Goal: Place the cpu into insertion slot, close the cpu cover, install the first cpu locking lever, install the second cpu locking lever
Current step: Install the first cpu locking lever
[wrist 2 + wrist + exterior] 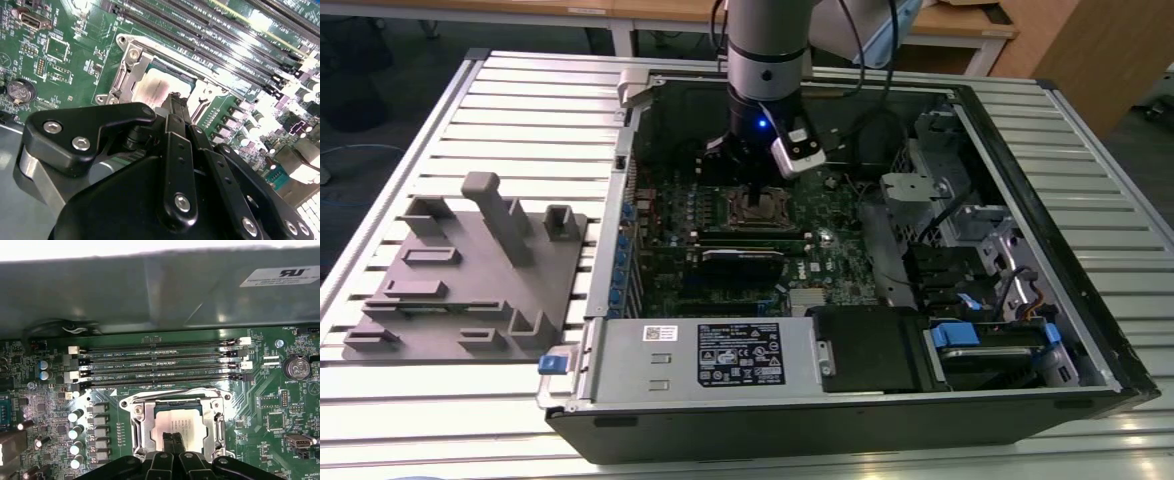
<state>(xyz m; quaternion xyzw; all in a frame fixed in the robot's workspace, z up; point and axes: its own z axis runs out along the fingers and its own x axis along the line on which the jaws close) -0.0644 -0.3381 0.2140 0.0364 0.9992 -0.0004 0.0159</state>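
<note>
Item: cpu seated in insertion slot, frame centre.
Gripper fingers pressed together, holding nothing; light, square contact advisable.

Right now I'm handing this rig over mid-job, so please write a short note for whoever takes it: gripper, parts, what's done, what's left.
The gripper is shut with nothing between its fingers, its tip low over the cpu in both wrist views.
The cpu lies in the insertion slot on the green board.
The cpu cover appears lowered, its frame lying around the cpu.
Done: cpu placed; cover seemingly closed.
Left: the two locking levers; whether either is latched cannot be told from here.
</note>
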